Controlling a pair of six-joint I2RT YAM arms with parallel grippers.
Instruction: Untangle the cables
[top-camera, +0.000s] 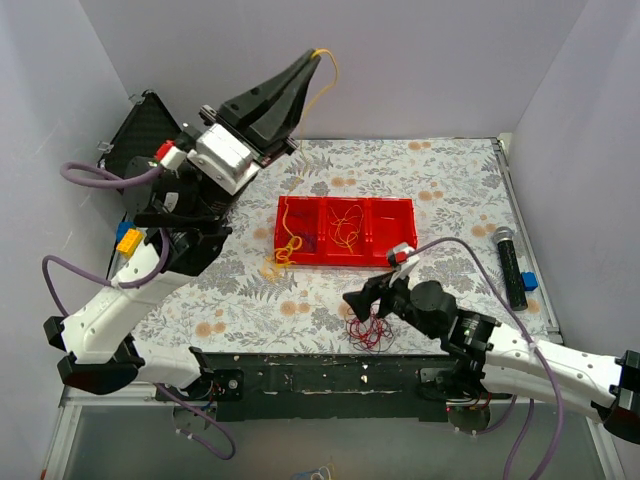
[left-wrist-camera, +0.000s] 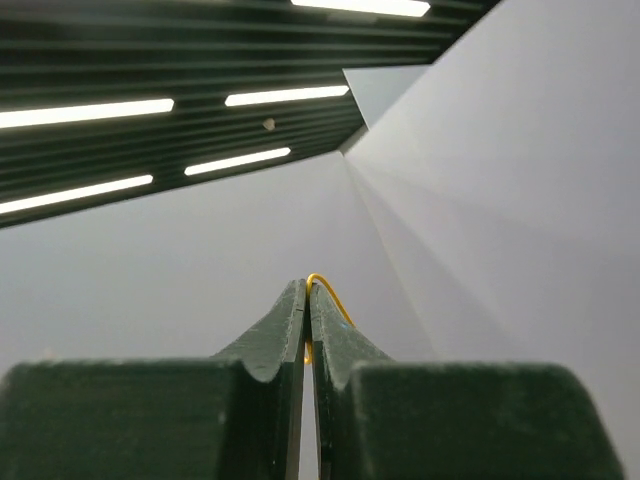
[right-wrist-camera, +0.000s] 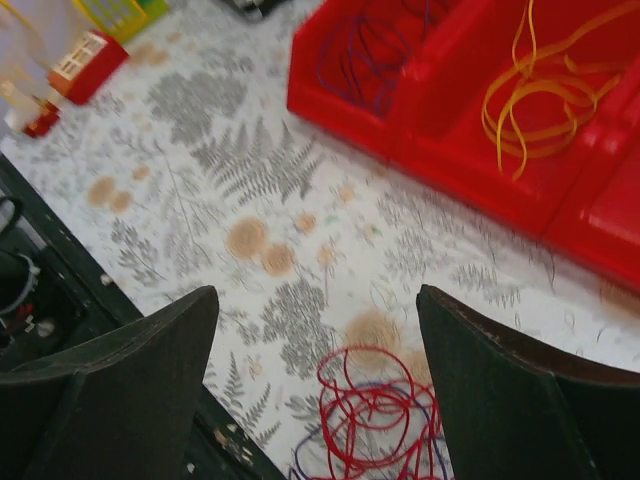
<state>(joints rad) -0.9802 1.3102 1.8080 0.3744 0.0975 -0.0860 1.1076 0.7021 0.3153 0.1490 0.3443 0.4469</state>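
Note:
My left gripper (top-camera: 316, 57) is raised high at the back, shut on a yellow-orange cable (top-camera: 329, 80) that hangs down to a yellow coil (top-camera: 285, 250) at the red tray's left end. In the left wrist view the yellow strand (left-wrist-camera: 325, 290) loops over the closed fingertips (left-wrist-camera: 307, 290). A red and purple-blue bunch (top-camera: 370, 331) lies on the table near the front edge. My right gripper (top-camera: 352, 300) is open just above it; in the right wrist view the bunch (right-wrist-camera: 375, 425) lies between the spread fingers (right-wrist-camera: 318, 320). More yellow cable (top-camera: 347, 227) lies in the tray's middle compartment.
A red three-compartment tray (top-camera: 400, 205) stands mid-table; purple strands (right-wrist-camera: 365, 60) lie in its left compartment. A black microphone (top-camera: 509, 265) and a blue block (top-camera: 528, 282) lie at the right. A black case (top-camera: 140, 125) stands back left. Walls enclose three sides.

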